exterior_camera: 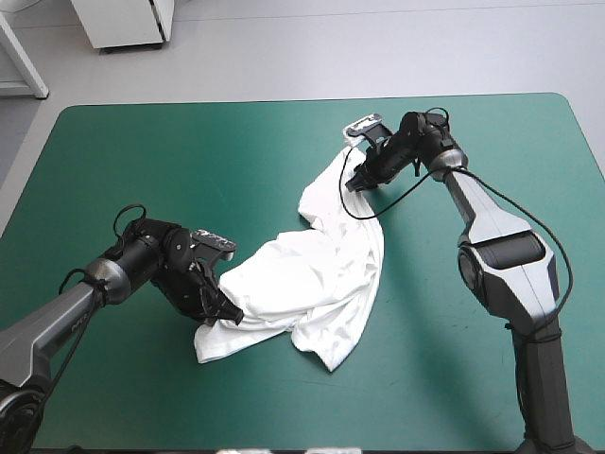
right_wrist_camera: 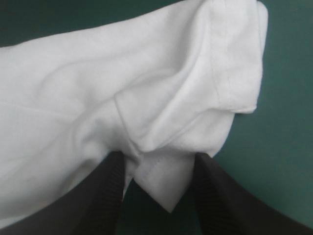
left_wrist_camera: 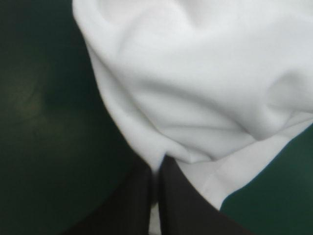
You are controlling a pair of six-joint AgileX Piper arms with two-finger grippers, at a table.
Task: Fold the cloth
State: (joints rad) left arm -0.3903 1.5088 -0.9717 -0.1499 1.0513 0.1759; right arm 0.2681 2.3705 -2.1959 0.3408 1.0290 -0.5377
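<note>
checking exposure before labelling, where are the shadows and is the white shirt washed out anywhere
High view: even light, soft shadows only, folds of the T-shirt readable. Left wrist view: the teal-green cover beside the left hand lies in deep shadow. Right wrist view: creases softly shaded, no glare.

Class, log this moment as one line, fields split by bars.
T-shirt: crumpled on table | left gripper: shut on near-left edge | right gripper: open around far corner
</note>
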